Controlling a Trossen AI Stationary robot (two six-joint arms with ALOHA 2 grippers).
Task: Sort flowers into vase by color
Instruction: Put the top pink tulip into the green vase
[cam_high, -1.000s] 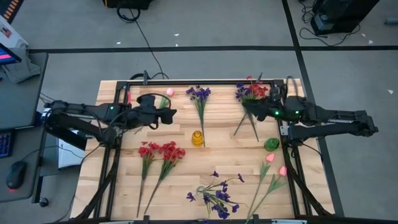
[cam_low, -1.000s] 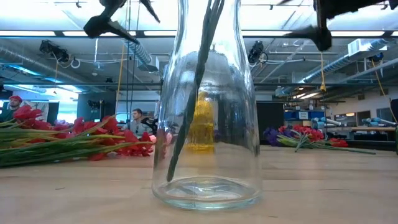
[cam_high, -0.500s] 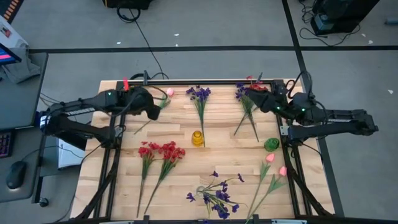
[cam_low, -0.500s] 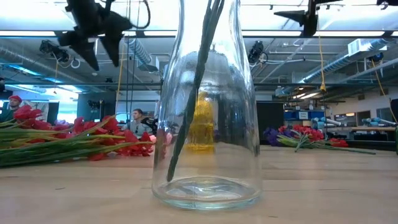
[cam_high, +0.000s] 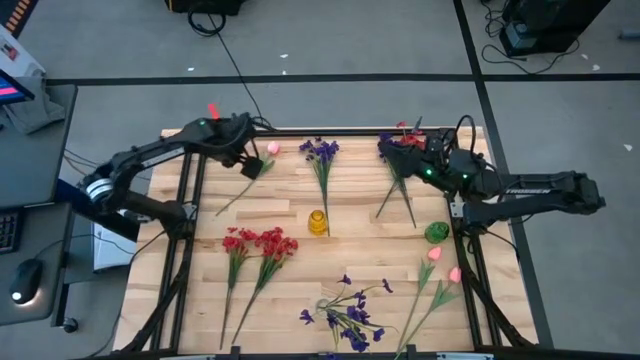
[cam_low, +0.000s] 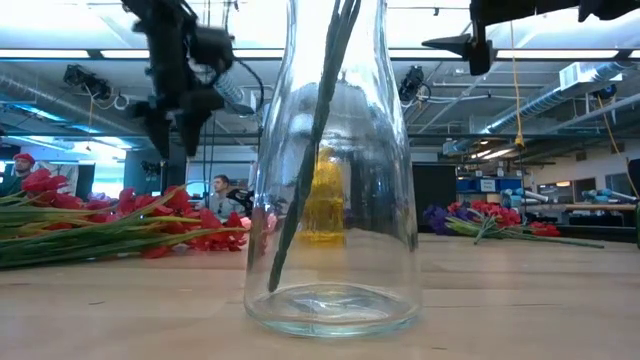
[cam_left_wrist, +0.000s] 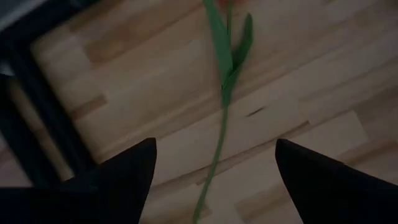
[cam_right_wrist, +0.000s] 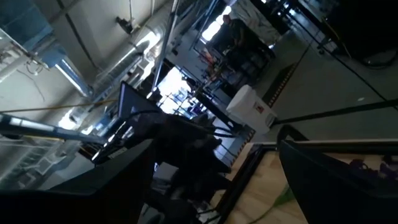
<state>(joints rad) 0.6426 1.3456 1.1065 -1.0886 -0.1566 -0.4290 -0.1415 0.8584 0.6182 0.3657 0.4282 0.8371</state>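
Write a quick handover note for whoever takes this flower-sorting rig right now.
Left gripper: open, empty, over the pink flower at the table's far left.
Right gripper: open, empty, above the red and purple bunch at far right.
Loose on the table: red flowers, purple sprig, purple flowers, pink buds.
Done: green stems stand in the clear vase.
Left: sort the rest.

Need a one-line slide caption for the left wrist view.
Open left claw hovers over a green flower stem lying on the wooden table.
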